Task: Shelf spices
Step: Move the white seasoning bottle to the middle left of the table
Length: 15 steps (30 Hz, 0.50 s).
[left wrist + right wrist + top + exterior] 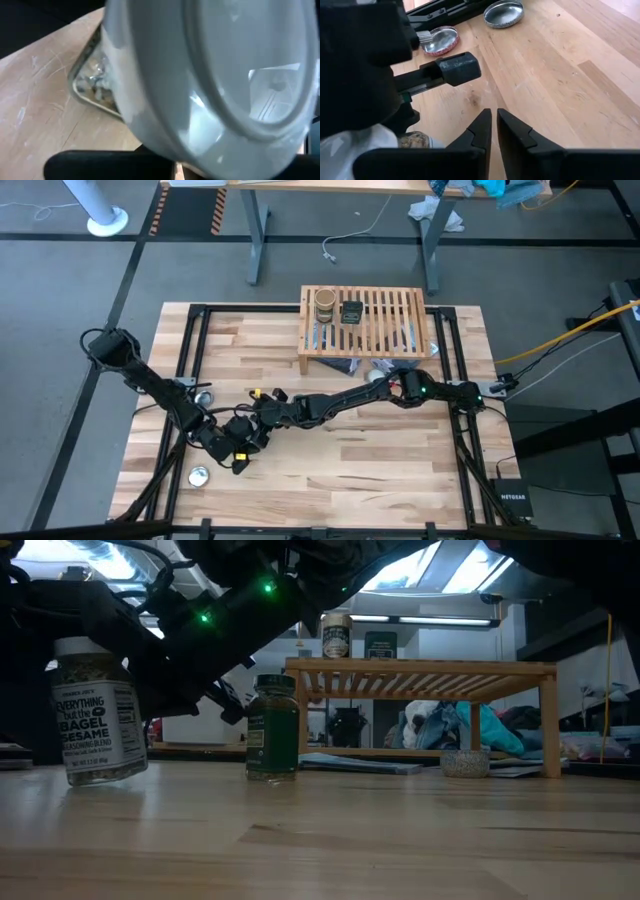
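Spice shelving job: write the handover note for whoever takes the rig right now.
Left gripper: shut on the white-capped jar, held tilted just above the table, front left.
Right gripper: reached across toward the left one, fingers nearly together, holding nothing.
Green-lidded jar: upright on the table, not gripped.
Done: tan-brown jar and dark tin stand on the shelf.
Left: shelve the white-capped jar, then the green-lidded one.

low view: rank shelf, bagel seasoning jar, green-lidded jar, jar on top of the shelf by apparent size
1. shelf
2. bagel seasoning jar, though it sits nearest the camera
3. green-lidded jar
4. jar on the shelf, farthest away, so its true size is unsure
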Available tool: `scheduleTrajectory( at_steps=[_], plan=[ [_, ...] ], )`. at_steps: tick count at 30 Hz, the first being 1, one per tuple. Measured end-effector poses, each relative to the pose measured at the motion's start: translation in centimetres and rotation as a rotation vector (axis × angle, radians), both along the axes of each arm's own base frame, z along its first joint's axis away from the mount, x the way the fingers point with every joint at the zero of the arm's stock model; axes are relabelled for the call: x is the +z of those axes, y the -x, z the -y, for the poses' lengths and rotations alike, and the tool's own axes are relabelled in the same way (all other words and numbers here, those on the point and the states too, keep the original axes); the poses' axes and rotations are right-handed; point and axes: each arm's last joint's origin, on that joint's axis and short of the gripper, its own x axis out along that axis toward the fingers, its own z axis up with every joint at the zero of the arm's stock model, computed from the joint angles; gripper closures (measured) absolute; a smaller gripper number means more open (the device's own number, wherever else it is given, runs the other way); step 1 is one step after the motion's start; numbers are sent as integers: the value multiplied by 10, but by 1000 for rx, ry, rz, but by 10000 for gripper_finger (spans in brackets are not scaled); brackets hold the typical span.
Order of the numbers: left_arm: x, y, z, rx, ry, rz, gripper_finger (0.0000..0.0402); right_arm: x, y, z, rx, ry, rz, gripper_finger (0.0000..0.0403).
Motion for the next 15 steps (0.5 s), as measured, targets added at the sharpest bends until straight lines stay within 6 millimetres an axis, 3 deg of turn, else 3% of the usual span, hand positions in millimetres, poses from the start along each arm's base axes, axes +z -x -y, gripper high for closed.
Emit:
scheduleTrajectory(
  at_steps=[15],
  plan=[
    [3, 1, 4, 6, 6, 29, 402, -2, 1, 4, -2, 14, -26, 368]
  ],
)
